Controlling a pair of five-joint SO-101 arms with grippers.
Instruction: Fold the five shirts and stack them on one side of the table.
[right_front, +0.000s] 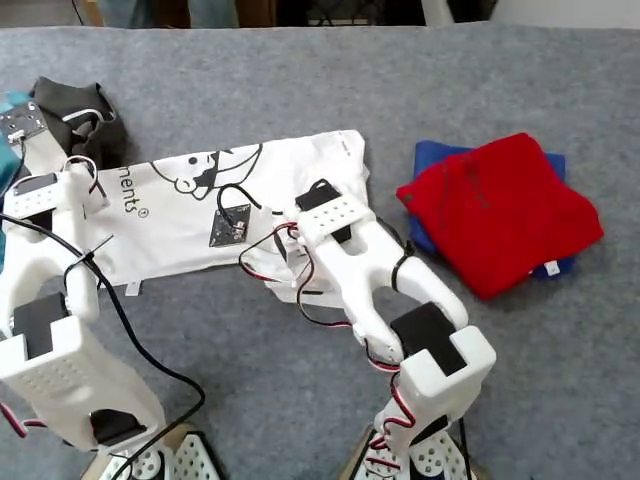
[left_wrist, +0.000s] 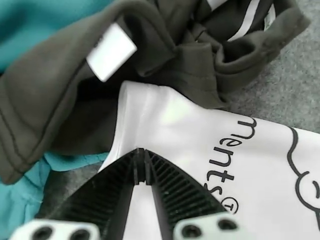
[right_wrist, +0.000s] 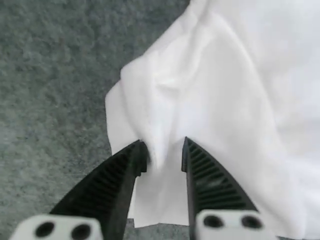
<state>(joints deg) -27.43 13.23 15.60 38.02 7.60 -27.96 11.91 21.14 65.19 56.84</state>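
Note:
A white shirt (right_front: 200, 215) with black print lies spread out left of the table's middle. My left gripper (right_front: 90, 195) is at its left end; in the left wrist view the left gripper (left_wrist: 141, 167) is shut, tips on the white shirt (left_wrist: 200, 150) close to its edge. Whether cloth is pinched I cannot tell. My right gripper (right_front: 285, 262) is at the shirt's near edge. Seen from the right wrist, the right gripper (right_wrist: 162, 152) is open, with a raised ridge of the white shirt (right_wrist: 240, 75) between its fingers.
A folded red shirt (right_front: 500, 210) rests on a folded blue shirt (right_front: 430, 155) at the right. A crumpled dark grey shirt (right_front: 80, 120) (left_wrist: 65, 85) and a teal shirt (right_front: 6, 160) (left_wrist: 40, 20) lie at the far left. Grey felt table (right_front: 300, 80) stretches behind.

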